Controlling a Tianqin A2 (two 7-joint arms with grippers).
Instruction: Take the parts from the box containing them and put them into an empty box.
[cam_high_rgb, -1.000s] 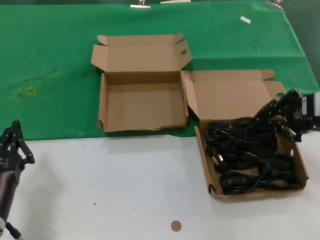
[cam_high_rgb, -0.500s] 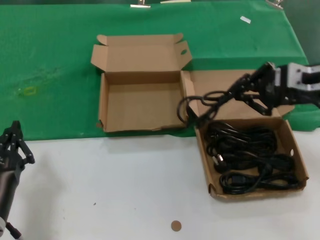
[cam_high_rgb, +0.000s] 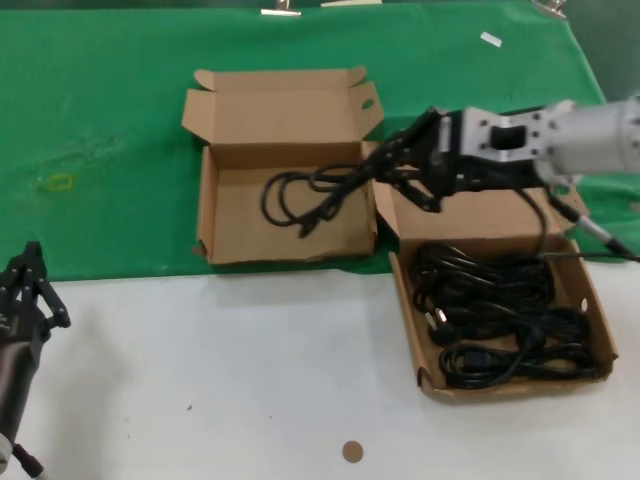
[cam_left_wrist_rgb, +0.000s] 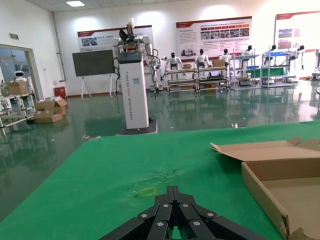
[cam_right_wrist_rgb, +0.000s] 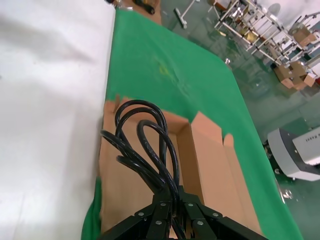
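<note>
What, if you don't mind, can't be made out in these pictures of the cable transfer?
- Head view: how many cables remain in the full box; they tangle into one mass.
- Head view: whether the carried cable touches the empty box's floor.
- Right wrist view: the right end effector is cut off by the frame edge.

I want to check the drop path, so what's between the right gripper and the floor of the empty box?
Only the black cable that the right gripper is shut on; its loops hang over the empty box, whose floor is otherwise bare. The head view shows this.
</note>
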